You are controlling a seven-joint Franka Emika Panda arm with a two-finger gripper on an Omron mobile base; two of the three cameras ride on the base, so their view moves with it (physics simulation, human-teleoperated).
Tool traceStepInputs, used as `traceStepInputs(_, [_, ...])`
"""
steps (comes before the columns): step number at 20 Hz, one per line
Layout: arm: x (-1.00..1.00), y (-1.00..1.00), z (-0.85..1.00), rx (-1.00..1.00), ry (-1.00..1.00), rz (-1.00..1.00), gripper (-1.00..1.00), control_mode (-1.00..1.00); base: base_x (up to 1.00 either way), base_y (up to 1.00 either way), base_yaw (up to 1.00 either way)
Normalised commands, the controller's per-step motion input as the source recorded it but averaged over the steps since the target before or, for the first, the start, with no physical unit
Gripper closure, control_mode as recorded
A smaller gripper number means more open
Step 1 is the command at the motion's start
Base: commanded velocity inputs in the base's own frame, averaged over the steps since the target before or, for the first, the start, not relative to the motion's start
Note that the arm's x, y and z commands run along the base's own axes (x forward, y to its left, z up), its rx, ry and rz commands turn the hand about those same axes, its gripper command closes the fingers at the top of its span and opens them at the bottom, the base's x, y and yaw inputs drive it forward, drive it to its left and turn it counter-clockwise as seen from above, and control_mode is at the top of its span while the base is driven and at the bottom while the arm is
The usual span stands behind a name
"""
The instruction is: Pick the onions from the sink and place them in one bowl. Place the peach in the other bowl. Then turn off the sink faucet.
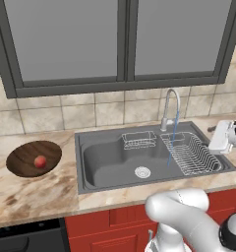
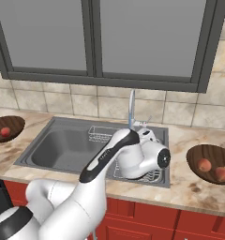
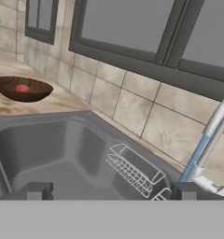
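Water is running: a thin blue stream falls from the tall chrome gooseneck faucet (image 1: 170, 106) into the wide grey steel sink (image 1: 107, 165), at centre frame of the left base view. No fruit lies in the basin that we can see. The single orange-red peach (image 1: 40, 161) sits in the dark brown wooden bowl (image 1: 21, 158) at mid-left; in the right base view two reddish-orange onions (image 2: 204, 164) lie in the second dark wooden bowl (image 2: 224, 157) at the right edge. We judge only the shut-off remains.

The white arm's two-finger gripper (image 3: 111, 191) is spread wide with nothing between its tips; the hand view looks past them at the basin and tiled wall. The faucet stem rises at the right of that frame.

To do this well, we should bring one finger against the small side lever, not the spout, and push it steadily through its arc; a glancing contact may slip off chrome.

The left base view shows the stream clearly. The right base view alone gives the onion bowl, but there the arm covers the faucet base.
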Motion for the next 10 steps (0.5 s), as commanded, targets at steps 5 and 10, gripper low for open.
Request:
traceStepInputs(5, [0.46, -0.22, 0.03, 0.01, 0.01, -0.01, -1.00, -1.00, 0.00, 0.00, 0.00])
traceStepInputs(10, [0.43, -0.30, 0.01, 0.02, 0.01, 0.00, -1.00, -1.00, 0.00, 0.00, 0.00])
